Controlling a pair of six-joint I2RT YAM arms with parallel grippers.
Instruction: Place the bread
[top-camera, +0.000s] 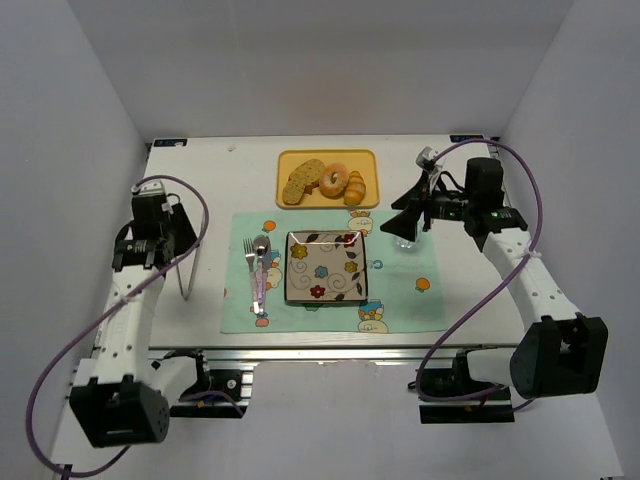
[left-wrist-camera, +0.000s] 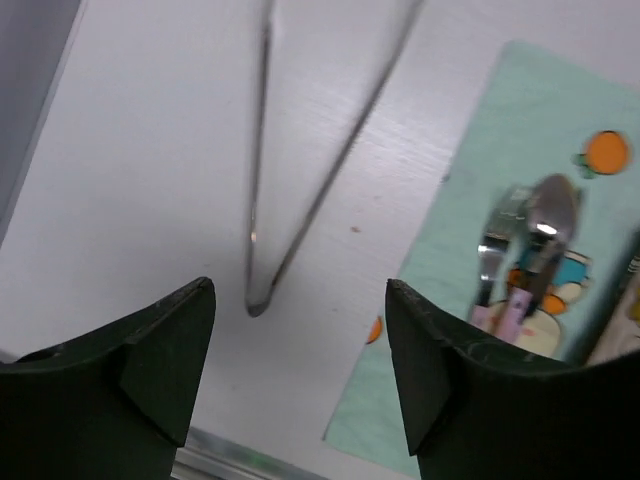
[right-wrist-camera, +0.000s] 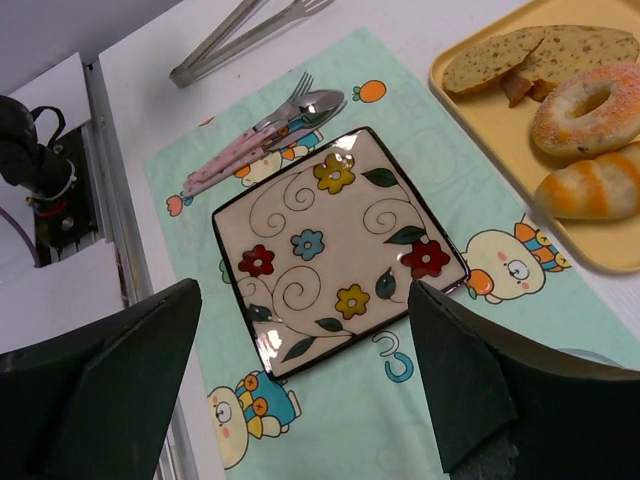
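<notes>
Left tool (left-wrist-camera: 300, 290) and right tool (right-wrist-camera: 302, 290) both gape; the bread tray (right-wrist-camera: 503, 127) runs off-frame.

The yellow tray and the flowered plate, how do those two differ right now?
The yellow tray is plain; the flowered plate is cream with flowers, swirls and a dark rim. The tray holds bread slices, a doughnut and a roll; the plate holds nothing. The tray sits on the bare table beyond the placemat; the plate lies on the placemat. Both are flat with rounded corners.

Yellow tray (top-camera: 369, 166), floral plate (top-camera: 326, 268), seemingly pink-handled cutlery (top-camera: 259, 272)
</notes>
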